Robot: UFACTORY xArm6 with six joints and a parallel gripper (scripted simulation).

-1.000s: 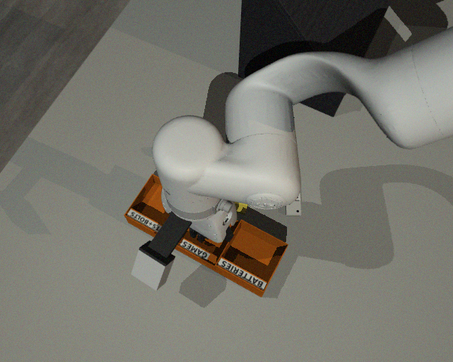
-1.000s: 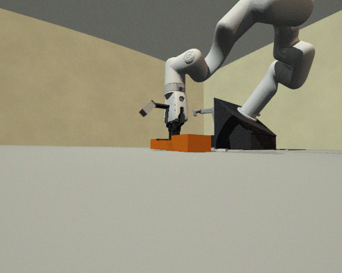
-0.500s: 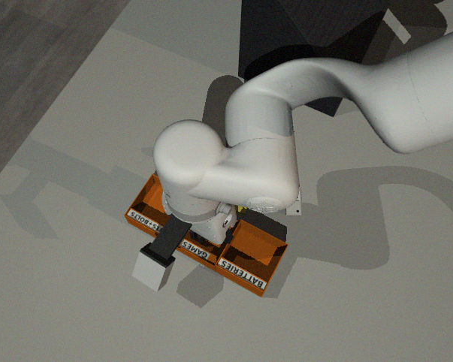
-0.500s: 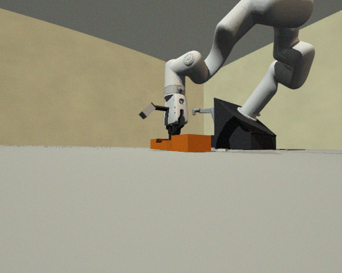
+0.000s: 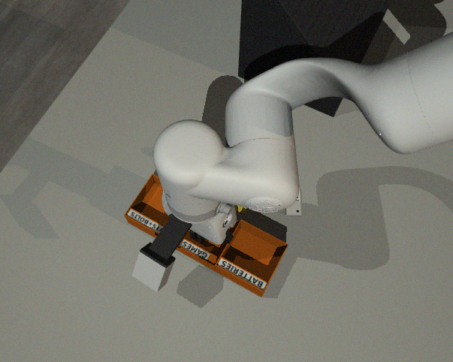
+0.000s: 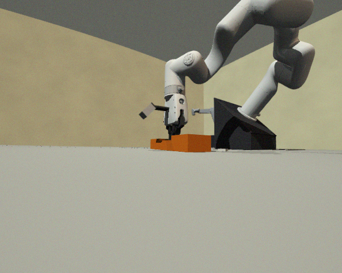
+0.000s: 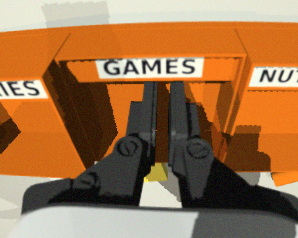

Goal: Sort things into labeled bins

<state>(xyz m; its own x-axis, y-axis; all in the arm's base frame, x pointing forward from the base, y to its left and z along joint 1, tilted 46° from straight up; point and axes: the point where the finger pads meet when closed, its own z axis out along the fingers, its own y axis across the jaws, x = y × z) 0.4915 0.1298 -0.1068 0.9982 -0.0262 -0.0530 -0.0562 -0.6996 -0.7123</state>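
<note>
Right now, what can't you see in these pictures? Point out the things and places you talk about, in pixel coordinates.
Top view: the arm (image 5: 258,171) hides most of the yellow thing (image 5: 240,209) and part of the domino (image 5: 294,208).
Exterior view: the bin walls (image 6: 199,143) hide the insides.
Wrist view: the left edge cuts off one label (image 7: 20,90), the right edge another (image 7: 279,77); the gripper (image 7: 163,98) hides part of the middle bin's floor.

From above, a white robot arm (image 5: 258,167) reaches in from the right and bends over three joined orange bins — labels reading NUTS+BOLTS, partly covered, then GAMES and BATTERIES (image 5: 253,249). Its wrist hides much of the middle bin (image 5: 197,254). Behind the row, a yellow scrap (image 5: 240,209) and a white tile (image 5: 294,208) peek out.
</note>
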